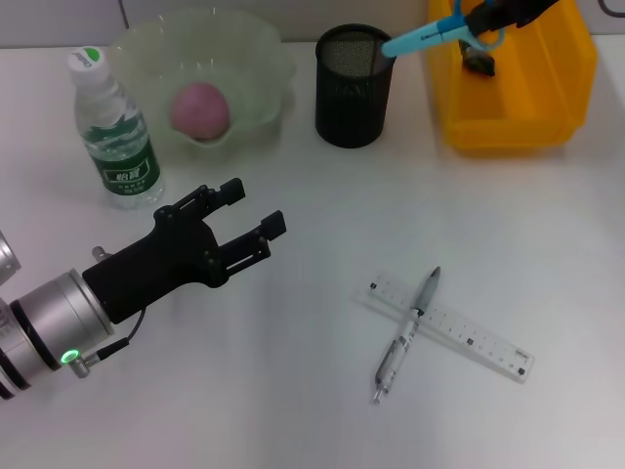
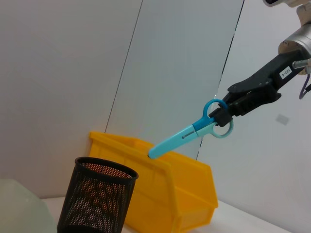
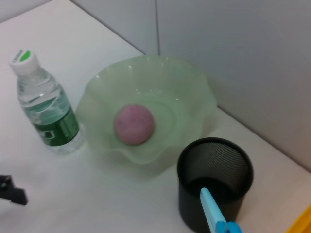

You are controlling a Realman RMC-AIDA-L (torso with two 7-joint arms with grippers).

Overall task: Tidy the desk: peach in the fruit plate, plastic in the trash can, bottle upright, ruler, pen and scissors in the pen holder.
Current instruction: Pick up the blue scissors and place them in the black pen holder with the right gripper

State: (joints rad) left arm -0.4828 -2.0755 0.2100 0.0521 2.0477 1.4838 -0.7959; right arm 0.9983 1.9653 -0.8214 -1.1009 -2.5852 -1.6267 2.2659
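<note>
My right gripper (image 1: 477, 20) is shut on the handles of the blue scissors (image 1: 428, 37), whose blade tip slants down to just above the rim of the black mesh pen holder (image 1: 353, 86). The left wrist view shows the scissors (image 2: 187, 136) hanging from that gripper (image 2: 225, 112) above the holder (image 2: 97, 199). A pink peach (image 1: 201, 109) lies in the green fruit plate (image 1: 256, 49). The bottle (image 1: 115, 127) stands upright. The pen (image 1: 405, 335) lies across the clear ruler (image 1: 459, 332). My left gripper (image 1: 256, 207) hovers open over the table's left.
The yellow trash can (image 1: 518, 107) sits at the back right, next to the pen holder, with a small dark item (image 1: 479, 63) inside. The right wrist view shows bottle (image 3: 46, 109), plate (image 3: 189, 92), peach (image 3: 133, 124) and holder (image 3: 214, 182) together.
</note>
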